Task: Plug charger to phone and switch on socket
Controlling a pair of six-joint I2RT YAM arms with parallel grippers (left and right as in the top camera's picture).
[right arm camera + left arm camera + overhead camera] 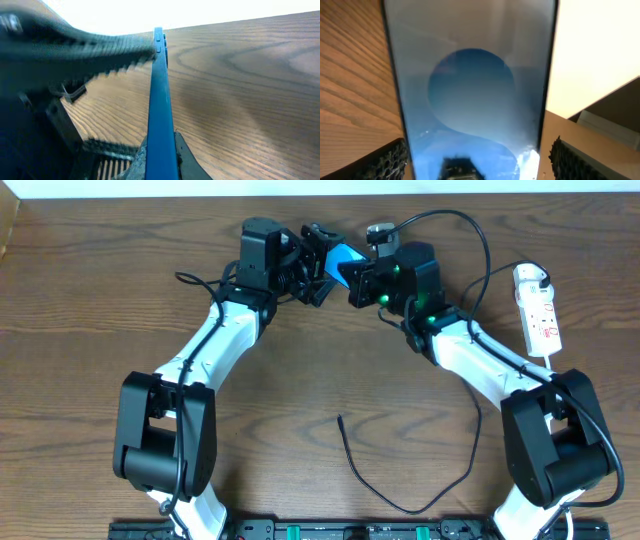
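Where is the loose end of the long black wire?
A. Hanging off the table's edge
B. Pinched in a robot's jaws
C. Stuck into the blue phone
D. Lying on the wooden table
D: the free tip of the thin black cable lies on the bare brown wooden table, well away from the slim blue-screened phone, with nothing gripping it.

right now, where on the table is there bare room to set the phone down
Bare wood lies left of the left arm, and between the two arms above the charger tip. It is crowded at the top centre, where the left arm and right arm meet around the phone, and at the right edge by the socket.
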